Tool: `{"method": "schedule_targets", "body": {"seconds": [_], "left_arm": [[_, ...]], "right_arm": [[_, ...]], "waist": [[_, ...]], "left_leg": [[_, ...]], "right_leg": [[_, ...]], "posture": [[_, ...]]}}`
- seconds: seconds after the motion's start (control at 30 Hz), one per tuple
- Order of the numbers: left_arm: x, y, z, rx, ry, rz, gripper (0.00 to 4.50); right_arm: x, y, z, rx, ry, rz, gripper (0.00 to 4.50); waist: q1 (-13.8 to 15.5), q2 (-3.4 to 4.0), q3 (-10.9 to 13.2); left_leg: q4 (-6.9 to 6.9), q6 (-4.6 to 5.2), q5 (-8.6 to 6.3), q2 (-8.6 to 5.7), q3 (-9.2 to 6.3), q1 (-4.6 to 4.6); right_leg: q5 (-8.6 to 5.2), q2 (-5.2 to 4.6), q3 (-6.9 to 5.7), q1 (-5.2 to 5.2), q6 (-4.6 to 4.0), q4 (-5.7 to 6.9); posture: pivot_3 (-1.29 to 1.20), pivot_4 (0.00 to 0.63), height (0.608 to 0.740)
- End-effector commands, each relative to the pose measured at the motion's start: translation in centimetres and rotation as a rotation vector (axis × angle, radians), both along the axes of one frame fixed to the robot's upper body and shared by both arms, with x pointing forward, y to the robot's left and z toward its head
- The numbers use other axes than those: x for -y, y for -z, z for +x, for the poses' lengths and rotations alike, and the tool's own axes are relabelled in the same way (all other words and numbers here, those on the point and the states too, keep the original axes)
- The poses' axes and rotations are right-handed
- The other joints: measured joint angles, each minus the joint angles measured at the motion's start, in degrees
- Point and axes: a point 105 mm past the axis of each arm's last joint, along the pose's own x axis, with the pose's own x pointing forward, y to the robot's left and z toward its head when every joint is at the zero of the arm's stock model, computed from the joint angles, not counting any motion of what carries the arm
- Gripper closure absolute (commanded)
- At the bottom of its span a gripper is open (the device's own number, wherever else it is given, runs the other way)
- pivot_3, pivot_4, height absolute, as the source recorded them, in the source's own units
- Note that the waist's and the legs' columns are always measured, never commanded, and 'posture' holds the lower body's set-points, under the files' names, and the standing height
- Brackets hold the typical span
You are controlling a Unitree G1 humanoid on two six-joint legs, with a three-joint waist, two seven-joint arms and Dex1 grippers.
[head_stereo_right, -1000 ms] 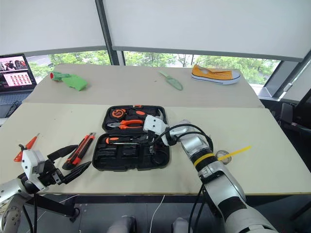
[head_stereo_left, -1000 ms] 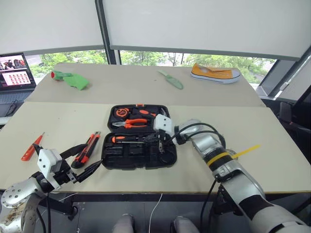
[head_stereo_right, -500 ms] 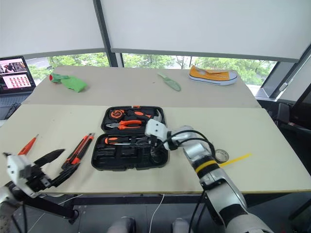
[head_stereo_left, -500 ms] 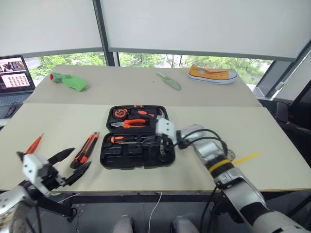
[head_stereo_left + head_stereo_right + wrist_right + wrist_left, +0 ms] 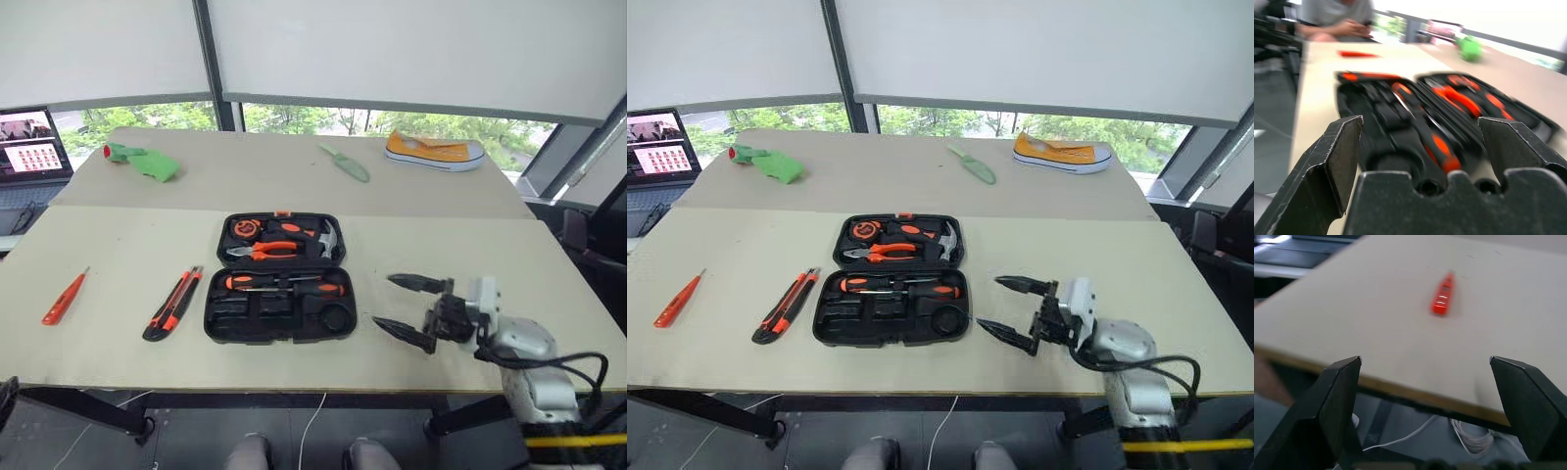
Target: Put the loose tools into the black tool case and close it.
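Loading continues: black tool case point(image 5: 279, 277) lies open, utility knife point(image 5: 172, 304) and small orange screwdriver point(image 5: 65, 298) left of it. Both grippers, right gripper point(image 5: 409, 311) included, spread, empty. You fetch the small screwdriver next.

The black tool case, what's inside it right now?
The open black tool case holds orange-handled pliers, a hammer, an orange tape measure, two black-and-orange screwdrivers and a dark roll. The remaining dark recesses can't be made out.
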Motion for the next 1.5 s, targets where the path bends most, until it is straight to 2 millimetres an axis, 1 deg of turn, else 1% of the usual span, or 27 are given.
{"method": "schedule_targets", "body": {"seconds": [0.03, 0.13, 0.2, 0.23, 0.33, 0.43, 0.47, 0.5, 0.57, 0.63, 0.77, 0.83, 0.9, 0.97, 1.0, 1.03, 1.07, 1.1, 1.13, 1.17, 1.2, 1.23, 1.3, 1.37, 1.4, 1.47, 1.5], "left_arm": [[-0.4, -2.7, 1.6, 0.082, 0.013, 0.01, 0.0], [-0.7, -4.5, 4.4, 0.096, 0.034, -0.007, 0.0], [-1.1, -4.8, 6.7, 0.019, 0.029, -0.016, 0.0], [-0.8, -4.8, 7.9, -0.027, 0.056, -0.014, 0.0], [-0.2, -4.3, 10.8, -0.161, 0.123, -0.01, 0.0], [-0.6, -3.9, 13.0, -0.249, 0.117, -0.007, 0.0], [-0.7, -3.8, 13.6, -0.27, 0.121, -0.015, 0.0], [-0.7, -3.6, 14.1, -0.29, 0.129, -0.02, 0.0], [-0.7, -3.0, 14.9, -0.334, 0.131, -0.03, 0.0], [-1.0, -2.0, 15.5, -0.379, 0.122, -0.034, 0.0], [-0.5, -0.9, 16.3, -0.428, 0.165, -0.066, 1.01], [-0.7, -0.6, 16.2, -0.461, 0.16, -0.063, 1.8], [-1.1, 0.1, 15.6, -0.516, 0.135, -0.074, 2.56], [-1.2, 0.5, 15.2, -0.559, 0.151, -0.066, 3.31], [-1.0, 0.5, 15.1, -0.564, 0.175, -0.051, 3.68], [-1.0, -0.3, 15.4, -0.536, 0.195, -0.03, 4.01], [-0.6, -2.2, 16.3, -0.448, 0.255, 0.056, 4.03], [0.1, -4.4, 17.2, -0.343, 0.318, 0.13, 4.03], [1.7, -6.6, 18.0, -0.225, 0.428, 0.21, 4.03], [2.8, -7.9, 18.2, -0.153, 0.503, 0.263, 4.03], [3.9, -8.5, 18.3, -0.124, 0.573, 0.293, 4.03], [6.4, -9.0, 18.5, -0.112, 0.723, 0.352, 4.03], [10.9, -9.7, 18.7, -0.097, 0.975, 0.506, 4.03], [15.5, -9.4, 18.4, -0.14, 1.218, 0.65, 4.03], [17.9, -9.4, 18.4, -0.138, 1.316, 0.674, 4.03], [21.8, -9.1, 18.2, -0.136, 1.468, 0.675, 4.03], [23.2, -8.8, 18.5, -0.14, 1.494, 0.698, 4.03]], "right_arm": [[-1.3, -2.7, -0.9, 0.141, 0.006, 0.037, 0.06], [-2.3, -4.1, -1.1, 0.181, -0.016, 0.065, 0.06], [-3.3, -4.7, -1.6, 0.198, -0.07, 0.061, 0.06], [-3.7, -5.0, -1.6, 0.203, -0.089, 0.068, 0.06], [-4.5, -5.7, -1.5, 0.213, -0.118, 0.086, 0.06], [-5.1, -6.1, -1.5, 0.22, -0.15, 0.085, 0.06], [-5.3, -6.2, -1.5, 0.224, -0.161, 0.083, 0.06], [-5.4, -6.2, -1.5, 0.226, -0.17, 0.081, 0.06], [-5.6, -6.4, -1.5, 0.23, -0.181, 0.077, 0.06], [-5.7, -6.5, -1.5, 0.233, -0.185, 0.071, 0.06], [-5.6, -6.5, -1.4, 0.236, -0.178, 0.056, 0.0], [-5.4, -6.6, -1.5, 0.238, -0.174, 0.05, 0.0], [-5.3, -6.6, -1.5, 0.24, -0.168, 0.041, 0.0], [-5.1, -6.7, -1.5, 0.242, -0.163, 0.034, 0.0], [-5.0, -6.7, -1.5, 0.245, -0.157, 0.031, 0.0], [-4.9, -6.9, -1.5, 0.246, -0.15, 0.026, 0.0], [-4.5, -6.9, -1.5, 0.245, -0.141, 0.016, 0.0], [-4.0, -7.0, -1.5, 0.242, -0.127, 0.005, 0.0], [-3.3, -6.9, -1.5, 0.24, -0.11, -0.01, 0.0], [-2.9, -6.9, -1.5, 0.238, -0.098, -0.02, 0.0], [-2.5, -6.9, -1.5, 0.235, -0.085, -0.027, 0.0], [-1.7, -6.9, -1.3, 0.232, -0.061, -0.042, 0.0], [-0.5, -6.7, -1.1, 0.222, -0.019, -0.072, 0.0], [0.4, -6.7, -0.9, 0.202, 0.006, -0.088, 0.0], [0.8, -6.6, -0.9, 0.185, 0.015, -0.096, 0.0], [1.2, -6.2, -0.9, 0.155, 0.021, -0.113, 0.0], [1.4, -5.9, -0.9, 0.144, 0.019, -0.123, 0.0]], "waist": [[-0.1, 0.01, 0.0], [0.0, -0.1, 0.1], [0.2, -0.14, 0.2], [0.2, -0.17, 0.2], [0.2, -0.15, 0.2], [0.0, -0.22, 0.2], [0.0, -0.28, 0.1], [0.0, -0.34, 0.1], [-0.2, -0.49, 0.0], [-0.3, -0.5, 0.0], [0.0, -0.32, 0.1], [0.1, -0.25, 0.1], [0.1, -0.24, 0.1], [0.1, -0.24, 0.1], [0.1, -0.23, 0.1], [0.1, -0.23, 0.1], [0.1, -0.22, 0.1], [0.1, -0.18, 0.2], [0.2, -0.22, 0.2], [0.4, -0.31, 0.2], [0.8, -0.48, 0.2], [0.9, -0.6, 0.2], [1.4, -0.6, 0.2], [1.6, -0.53, 0.2], [1.6, -0.47, 0.2], [1.5, -0.43, 0.2], [1.5, -0.43, 0.2]], "left_leg": [[0.0, -0.02, -0.01, 0.01, 0.0, 0.03], [0.0, -0.05, -0.02, 0.03, -0.03, 0.09], [-0.01, -0.06, -0.03, 0.1, -0.06, 0.1], [-0.01, -0.06, -0.03, 0.1, -0.08, 0.1], [-0.01, -0.07, -0.03, 0.05, -0.03, 0.13], [-0.01, -0.07, -0.03, -0.02, 0.07, 0.12], [-0.01, -0.06, -0.02, -0.03, 0.08, 0.1], [-0.01, -0.06, -0.02, -0.01, 0.08, 0.07], [-0.01, 0.01, 0.02, 0.03, 0.05, 0.02], [-0.04, 0.34, 0.22, 0.06, 0.04, -0.11], [-0.39, 0.29, 0.19, 0.04, 0.0, -0.08], [-0.48, 0.29, 0.2, 0.02, 0.0, -0.05], [-0.49, 0.29, 0.2, 0.01, 0.0, -0.05], [-0.47, 0.29, 0.2, -0.04, 0.02, 0.0], [-0.46, 0.29, 0.2, -0.05, 0.03, 0.02], [-0.46, 0.29, 0.19, -0.06, 0.05, 0.07], [-0.46, 0.29, 0.19, -0.06, 0.06, 0.09], [-0.46, 0.29, 0.19, -0.06, 0.06, 0.09], [-0.47, 0.29, 0.19, -0.05, 0.06, 0.08], [-0.47, 0.28, 0.2, -0.02, 0.04, 0.05], [-0.47, 0.27, 0.21, -0.02, 0.03, 0.02], [-0.47, 0.25, 0.22, 0.02, 0.03, 0.01], [-0.46, 0.24, 0.21, 0.01, 0.04, 0.0], [-0.45, 0.24, 0.21, -0.05, 0.1, -0.01], [-0.44, 0.24, 0.21, -0.07, 0.14, -0.01], [-0.43, 0.25, 0.22, -0.07, 0.18, -0.01], [-0.42, 0.27, 0.23, -0.06, 0.17, -0.02]], "right_leg": [[0.03, 0.0, 0.0, -0.01, 0.08, 0.0], [0.13, 0.0, -0.03, 0.0, 0.06, 0.02], [0.18, 0.0, -0.17, -0.01, -0.02, 0.03], [0.21, 0.0, -0.18, -0.01, -0.05, 0.04], [0.31, -0.09, -0.17, 0.0, -0.05, -0.02], [0.46, -0.24, -0.19, -0.05, -0.13, -0.02], [0.6, -0.22, -0.2, -0.07, -0.34, -0.04], [0.58, -0.18, -0.21, -0.08, -0.31, -0.04], [0.65, -0.04, -0.19, -0.01, 0.06, -0.03], [0.64, 0.05, -0.15, -0.03, 0.06, 0.01], [0.39, 0.11, -0.17, -0.1, 0.08, 0.09], [0.34, 0.11, -0.17, -0.11, 0.09, 0.1], [0.33, 0.1, -0.17, -0.09, 0.1, 0.09], [0.32, 0.05, -0.15, -0.03, 0.12, 0.08], [0.32, 0.04, -0.14, 0.0, 0.13, 0.08], [0.32, 0.02, -0.12, 0.03, 0.14, 0.07], [0.32, 0.02, -0.11, 0.03, 0.14, 0.08], [0.32, 0.02, -0.11, 0.03, 0.14, 0.09], [0.33, 0.02, -0.1, 0.01, 0.13, 0.09], [0.33, 0.04, -0.14, 0.0, 0.12, 0.09], [0.33, 0.03, -0.17, -0.01, 0.11, 0.09], [0.33, 0.04, -0.2, -0.02, 0.09, 0.08], [0.34, 0.03, -0.19, 0.02, 0.08, 0.03], [0.35, -0.08, -0.18, 0.07, 0.11, -0.03], [0.36, -0.1, -0.14, 0.08, 0.13, -0.04], [0.37, -0.06, -0.04, 0.08, 0.16, -0.03], [0.37, -0.02, -0.03, 0.08, 0.17, -0.01]], "posture": [[0.0, 0.15, 0.74], [0.0, 0.15, 0.74], [0.0, 0.15, 0.74], [0.0, 0.15, 0.74], [0.0, 0.15, 0.74], [0.0, 0.15, 0.74], [0.0, 0.15, 0.74], [0.0, 0.15, 0.74], [0.0, 0.15, 0.74], [0.0, 0.15, 0.74], [0.0, 0.15, 0.74], [0.0, 0.15, 0.74], [0.0, 0.15, 0.74], [0.0, 0.15, 0.74], [0.0, 0.15, 0.74], [0.0, 0.15, 0.74], [0.0, 0.15, 0.74], [0.0, 0.15, 0.74], [0.0, 0.15, 0.74], [0.0, 0.15, 0.74], [0.0, 0.15, 0.74], [0.0, 0.15, 0.74], [0.0, 0.15, 0.74], [0.0, 0.15, 0.74], [0.0, 0.15, 0.74], [0.0, 0.15, 0.74], [0.0, 0.15, 0.74]]}}
